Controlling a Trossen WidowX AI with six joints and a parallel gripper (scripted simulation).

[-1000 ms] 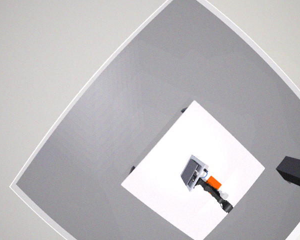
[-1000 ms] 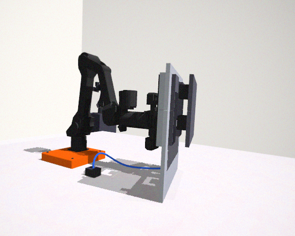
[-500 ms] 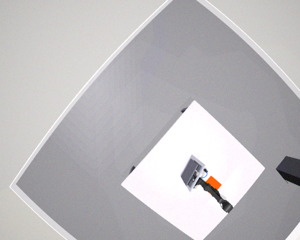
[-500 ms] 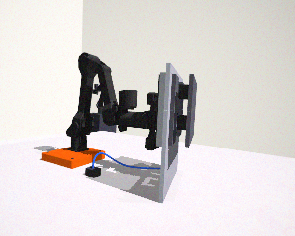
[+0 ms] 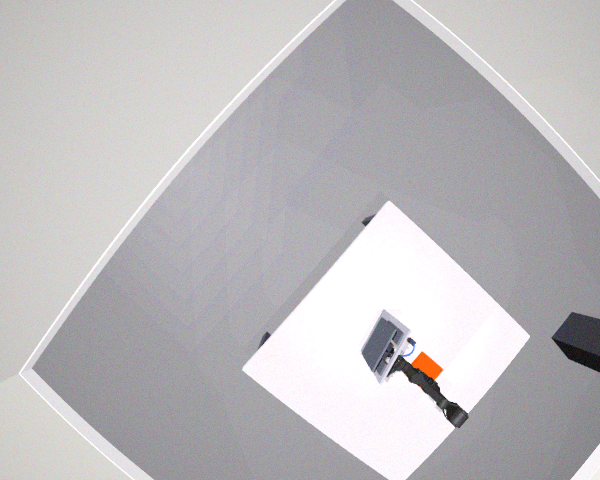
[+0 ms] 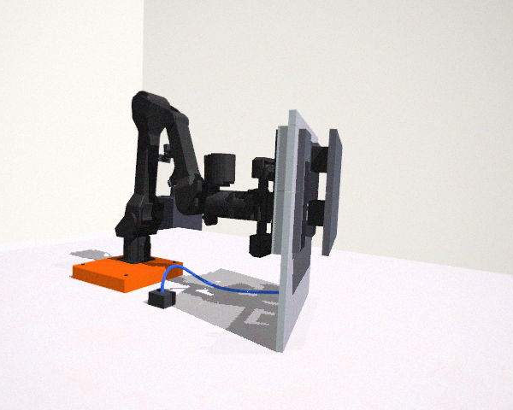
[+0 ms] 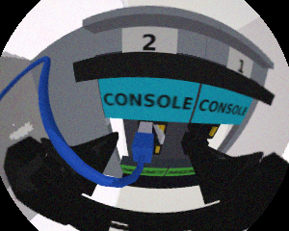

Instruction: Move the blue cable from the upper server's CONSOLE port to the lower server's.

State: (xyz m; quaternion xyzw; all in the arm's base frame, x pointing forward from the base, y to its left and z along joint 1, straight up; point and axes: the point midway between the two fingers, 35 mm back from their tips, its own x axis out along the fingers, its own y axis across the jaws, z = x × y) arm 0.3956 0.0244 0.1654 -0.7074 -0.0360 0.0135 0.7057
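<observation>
1. the fingers (image 6: 260,206) are standing wide open with the blue plug between them; in the exterior view the upright panel (image 6: 287,265) is partly hiding their tips.
2. the blue plug (image 7: 143,145) is sitting between the two fingers without being gripped, its front end reaching under the console label (image 7: 149,100) beneath the number 2; whether it is fully seated is hard to make out.
3. the blue cable (image 5: 409,352) (image 6: 212,284) (image 7: 50,127) is looping from the plug and running off the wrist view's left edge.
4. the panel is standing on the worktop (image 5: 310,372) (image 6: 380,344), holding port openings that are mostly shadowed.
</observation>
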